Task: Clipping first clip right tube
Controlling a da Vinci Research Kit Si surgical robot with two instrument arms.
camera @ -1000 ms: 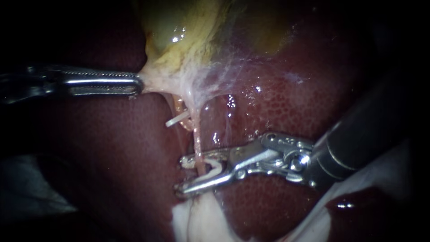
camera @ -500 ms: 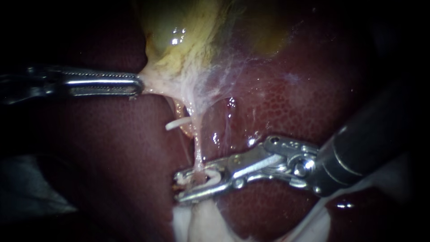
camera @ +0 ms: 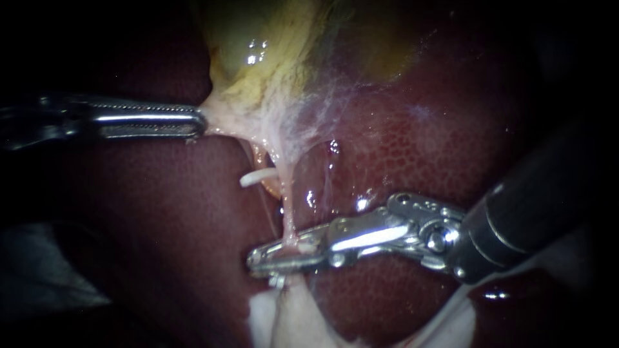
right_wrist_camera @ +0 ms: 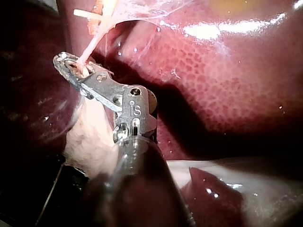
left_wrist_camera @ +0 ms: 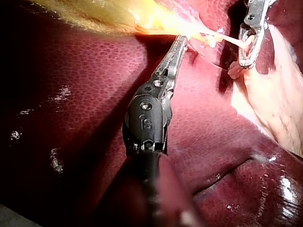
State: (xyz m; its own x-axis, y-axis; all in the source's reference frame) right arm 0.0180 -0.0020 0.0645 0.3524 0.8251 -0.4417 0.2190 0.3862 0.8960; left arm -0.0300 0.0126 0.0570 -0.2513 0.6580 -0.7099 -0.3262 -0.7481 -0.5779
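The right tube (camera: 287,216), a thin pale strand, runs down from the gallbladder's neck over the liver (camera: 419,148). My right instrument (camera: 280,256) comes in from the right, and its jaws are shut across this tube low down. The clip inside them is almost hidden. In the right wrist view the same jaws (right_wrist_camera: 71,66) clamp the strand (right_wrist_camera: 92,45). A white clip (camera: 256,176) sticks out from the tube just to the left. My left instrument (camera: 193,121) is shut on pale tissue at the gallbladder's (camera: 258,51) neck and pulls it left; the left wrist view shows this grip (left_wrist_camera: 180,43).
Thin webbed tissue (camera: 322,109) spans between the gallbladder and the liver. Pale whitish tissue (camera: 284,322) lies just below the right instrument's jaws. Dark liver surface (camera: 161,225) fills the left of the view.
The right instrument's jaws, open around the tube with a white clip between them a second ago, have closed down onto the tube. The left instrument has held still.
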